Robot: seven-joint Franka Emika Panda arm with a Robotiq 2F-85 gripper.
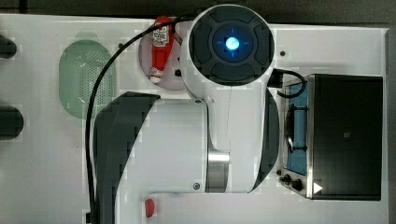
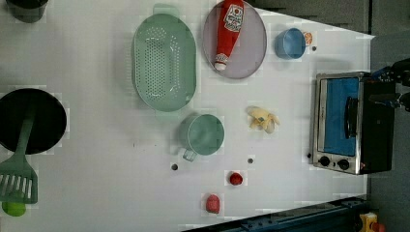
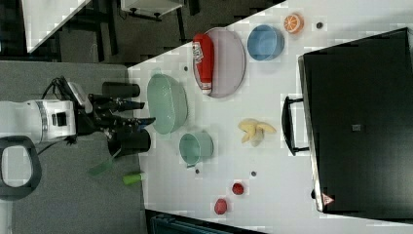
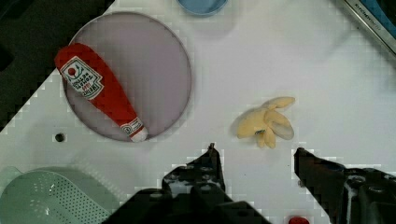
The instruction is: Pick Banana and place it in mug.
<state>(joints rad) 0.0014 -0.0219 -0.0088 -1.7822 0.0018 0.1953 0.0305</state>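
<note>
A red ketchup bottle (image 4: 100, 91) lies on a round grey plate (image 4: 154, 60), off to one side of the gripper's fingertips and a little ahead of them. A pale green perforated basket (image 2: 164, 60) sits next to the plate, close beside the gripper body. A blue cup (image 2: 290, 43) with an orange slice (image 3: 293, 23) touching it stands further ahead. A toaster oven (image 2: 348, 123) stands on the other side. Two small red items (image 2: 236, 179) lie near the table (image 2: 96, 145) edge.

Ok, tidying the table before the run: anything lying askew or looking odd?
The ketchup bottle lies on its side across the grey plate. The banana sits on the table with its peel strips splayed. The mug stands upright; nothing looks spilled.
</note>
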